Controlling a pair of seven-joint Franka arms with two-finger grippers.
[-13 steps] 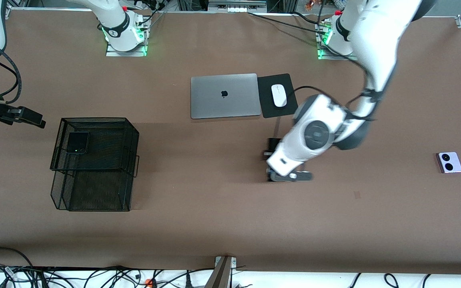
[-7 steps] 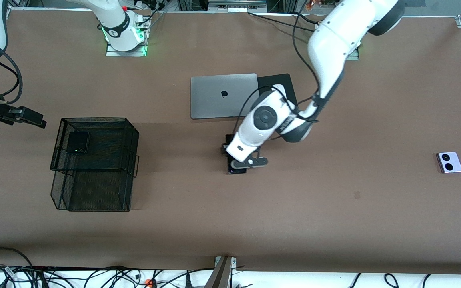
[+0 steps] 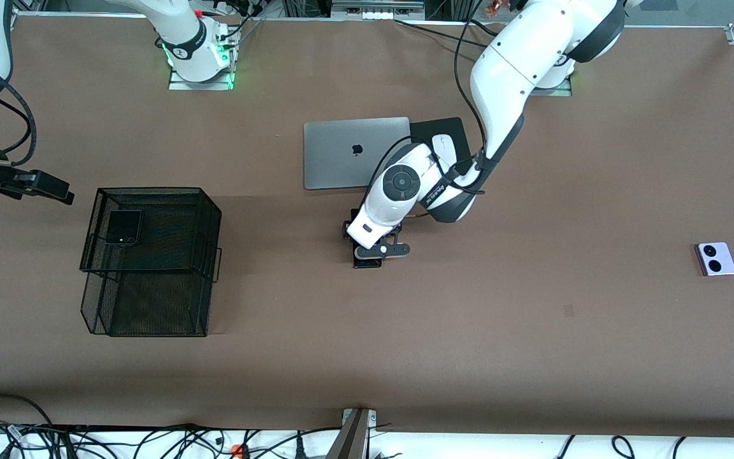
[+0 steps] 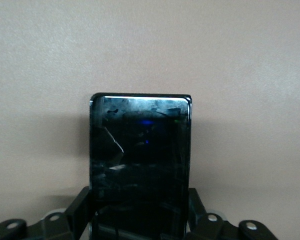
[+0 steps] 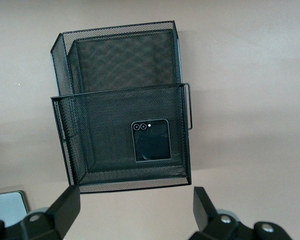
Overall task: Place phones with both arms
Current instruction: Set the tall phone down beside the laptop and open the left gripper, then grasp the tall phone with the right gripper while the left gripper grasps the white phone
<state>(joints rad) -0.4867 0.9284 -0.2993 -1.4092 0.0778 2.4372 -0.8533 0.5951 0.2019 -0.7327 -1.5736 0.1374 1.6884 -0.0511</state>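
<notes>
My left gripper (image 3: 367,252), just nearer cam than the laptop (image 3: 355,153), opens to release the slim black phone (image 4: 140,160) on the table; right gripper (image 5: 135,205) waits wide by the mesh basket (image 3: 211,217).

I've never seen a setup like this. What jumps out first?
The big white left arm bends down over the middle of the brown table, and its hand has a long slim black phone between its fingers, nearer the camera than the silver laptop. Toward the right arm's end stands a black wire-mesh basket with a small squarish black phone on its upper tier. The right hand waits open above it.
</notes>
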